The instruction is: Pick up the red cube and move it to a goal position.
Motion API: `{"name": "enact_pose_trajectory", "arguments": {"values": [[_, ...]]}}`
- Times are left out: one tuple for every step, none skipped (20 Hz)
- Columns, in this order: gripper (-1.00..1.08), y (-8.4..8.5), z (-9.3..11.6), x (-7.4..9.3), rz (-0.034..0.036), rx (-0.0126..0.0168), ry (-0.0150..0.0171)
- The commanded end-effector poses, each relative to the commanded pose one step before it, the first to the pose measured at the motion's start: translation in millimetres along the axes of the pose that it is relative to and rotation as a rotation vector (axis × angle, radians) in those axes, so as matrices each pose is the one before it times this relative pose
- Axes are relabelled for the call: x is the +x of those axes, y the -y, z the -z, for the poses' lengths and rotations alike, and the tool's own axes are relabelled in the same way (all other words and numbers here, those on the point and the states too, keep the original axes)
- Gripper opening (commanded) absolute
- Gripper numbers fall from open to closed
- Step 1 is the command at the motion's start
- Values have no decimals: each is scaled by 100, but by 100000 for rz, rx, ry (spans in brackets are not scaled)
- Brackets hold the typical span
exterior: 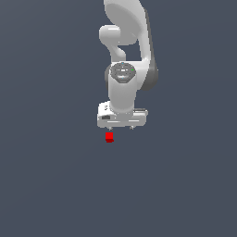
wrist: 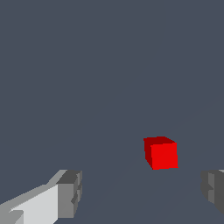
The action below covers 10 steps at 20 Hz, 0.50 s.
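Observation:
The red cube [exterior: 109,137] is a tiny bright red cube resting on the flat dark grey floor [exterior: 55,185]. It sits just in front of the white gripper [exterior: 121,128], toward the exterior view's left side of the hand. In the wrist view the cube [wrist: 161,153] lies beyond the fingertips, nearer to one grey fingertip [wrist: 213,190] than to the other [wrist: 70,192]. The gripper [wrist: 142,192] is open, its fingers are wide apart, and it holds nothing. It does not touch the cube.
The white arm [exterior: 125,55] rises behind the gripper. Nothing else shows on the plain dark grey floor, and no goal marker is visible.

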<state>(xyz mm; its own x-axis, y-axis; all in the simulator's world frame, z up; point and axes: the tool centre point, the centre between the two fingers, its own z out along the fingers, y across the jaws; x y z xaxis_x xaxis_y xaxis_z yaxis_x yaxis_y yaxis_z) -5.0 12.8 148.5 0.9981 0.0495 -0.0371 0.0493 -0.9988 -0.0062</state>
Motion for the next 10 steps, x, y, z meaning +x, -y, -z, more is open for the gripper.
{"name": "enact_pose_trajectory", "arguments": {"values": [[100,-1,0,0,0,0,0],[100,-22,-28,-6,0,0,0],[100,-27,-69,-20,64,-7,-25],[100,-55,-119,-33,91,-9,-35],[100,-77,-167,-46,128,-12,-50],[100,-96,-214,-59,170,-16,-66],[100,-128,-266,-71,192,-18,-75],[100,-149,-315,-83,231,-22,-90],[100,-170,-364,-96,272,-26,-106],[100,-200,-417,-108,301,-28,-117]]}}
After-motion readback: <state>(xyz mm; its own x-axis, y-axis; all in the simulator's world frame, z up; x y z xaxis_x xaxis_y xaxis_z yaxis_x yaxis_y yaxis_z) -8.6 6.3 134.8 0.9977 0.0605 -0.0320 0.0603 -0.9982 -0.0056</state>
